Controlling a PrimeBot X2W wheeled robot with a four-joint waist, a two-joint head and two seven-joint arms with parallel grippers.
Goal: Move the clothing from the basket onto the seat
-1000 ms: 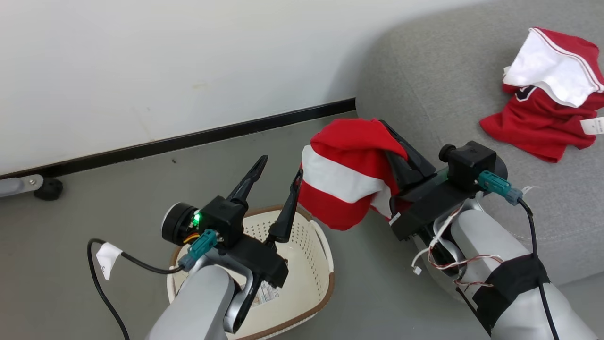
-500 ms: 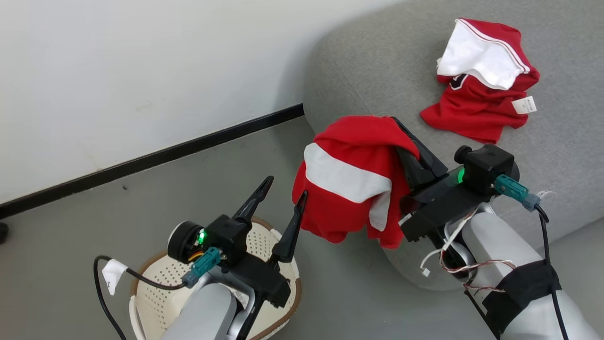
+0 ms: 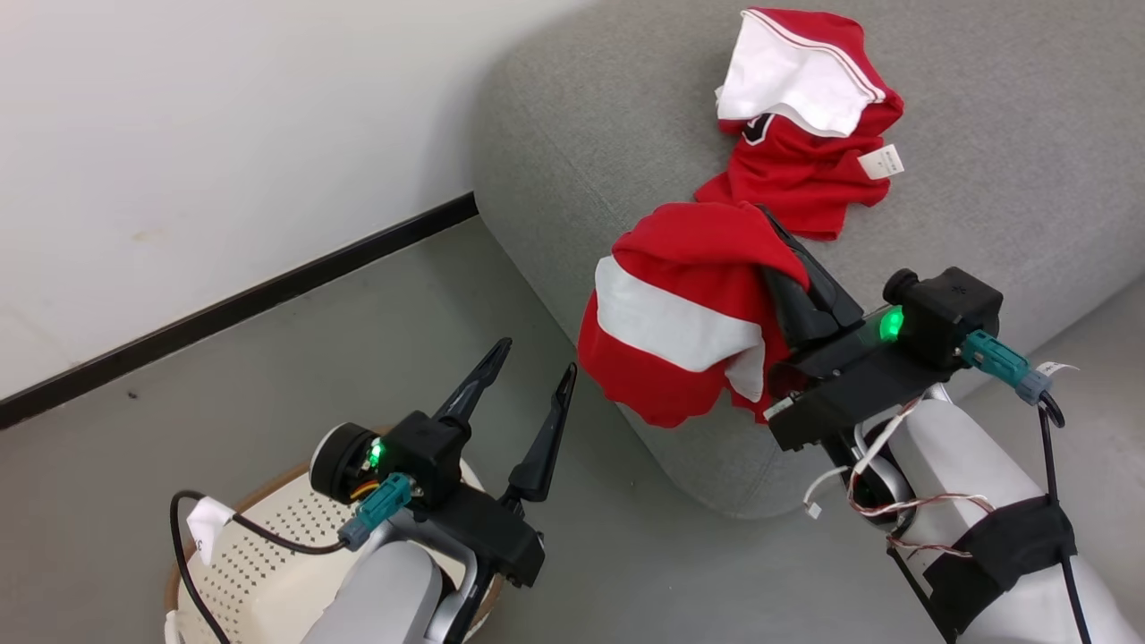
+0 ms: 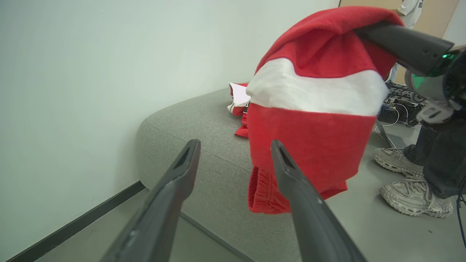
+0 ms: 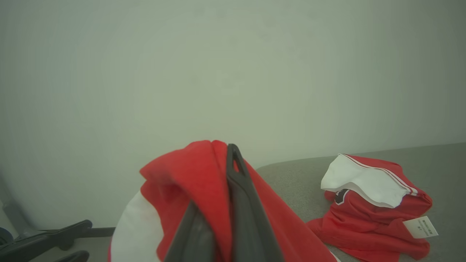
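My right gripper (image 3: 771, 228) is shut on a red garment with a white band (image 3: 680, 313), which hangs off its fingers over the rounded front corner of the grey seat (image 3: 608, 134). In the right wrist view the same garment (image 5: 196, 182) is draped over the shut gripper (image 5: 229, 160). A second piece of clothing (image 3: 805, 134), red and white with a small tag, lies crumpled on the seat. My left gripper (image 3: 535, 358) stands open and holds nothing, above the floor, left of the hanging garment (image 4: 313, 98). The cream basket (image 3: 259, 572) sits at the lower left, partly hidden under my left arm.
A pale wall with a black baseboard (image 3: 268, 291) runs behind the grey floor and meets the seat's left end. In the left wrist view a person's shoes (image 4: 415, 196) stand on the floor to the right, beyond the seat, near cables and equipment (image 4: 400, 98).
The head camera has swung toward the seat, so the basket has slid to the lower left. The right gripper and its garment, beside the seat's corner before, now hang over its front edge.
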